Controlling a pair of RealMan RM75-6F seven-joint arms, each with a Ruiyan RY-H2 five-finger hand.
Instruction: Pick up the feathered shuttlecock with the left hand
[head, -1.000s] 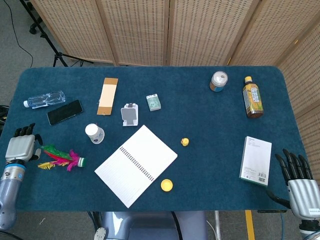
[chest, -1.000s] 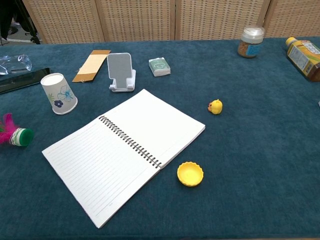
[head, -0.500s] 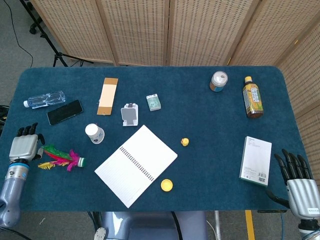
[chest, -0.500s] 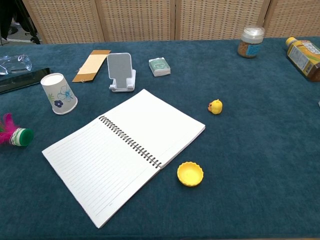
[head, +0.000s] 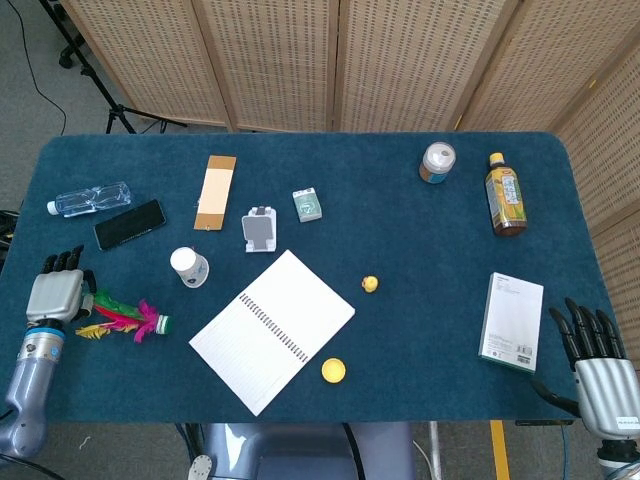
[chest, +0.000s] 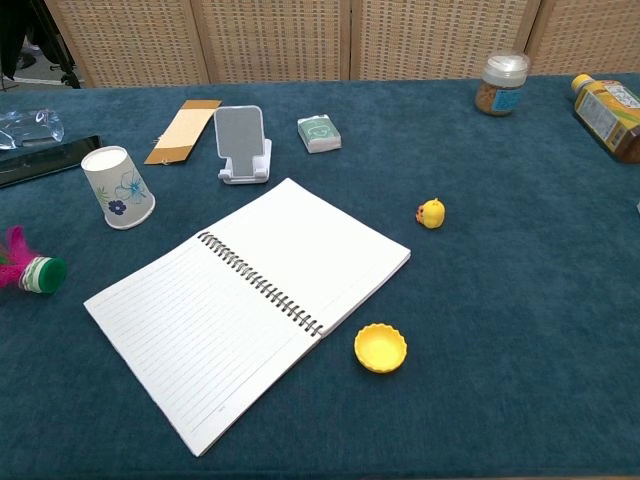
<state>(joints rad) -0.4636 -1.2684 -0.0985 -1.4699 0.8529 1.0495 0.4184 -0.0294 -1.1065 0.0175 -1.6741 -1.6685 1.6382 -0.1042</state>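
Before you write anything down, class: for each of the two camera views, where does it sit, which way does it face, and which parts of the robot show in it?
Head view: high above the near edge, looking steeply down on the whole table; shows the left hand beside the shuttlecock, and the right hand.
Chest view: low at the near edge, facing across the table; neither hand shows.
Shared: the notebook, paper cup, yellow cap and shuttlecock.
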